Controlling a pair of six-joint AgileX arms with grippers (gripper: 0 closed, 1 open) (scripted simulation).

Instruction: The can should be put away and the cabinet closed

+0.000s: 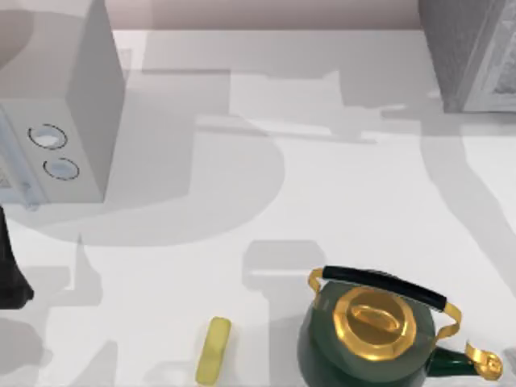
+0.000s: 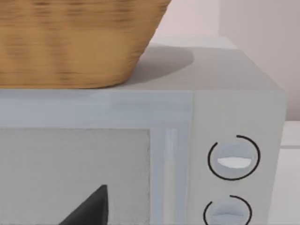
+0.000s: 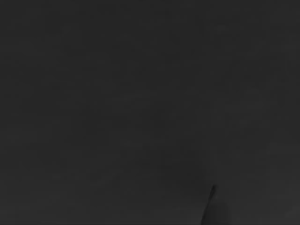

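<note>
You are looking down on a white worktop. A green kettle with a gold lid and black handle is standing near the front, right of centre. Just to its left, a pale yellow block is lying flat, apart from the kettle. A grey microwave is sitting at the left side with two round dials facing front. At the far right corner, the grey cabinet is standing partly in frame.

Your left arm is showing as a dark shape at the left edge, in front of the microwave. Its wrist camera is facing the microwave door, with a woven basket resting on top of the microwave. I cannot tell whether the left claw is released or clenched, and the same goes for the right claw.

The right wrist view is dark.

I cannot tell where the can is.
</note>
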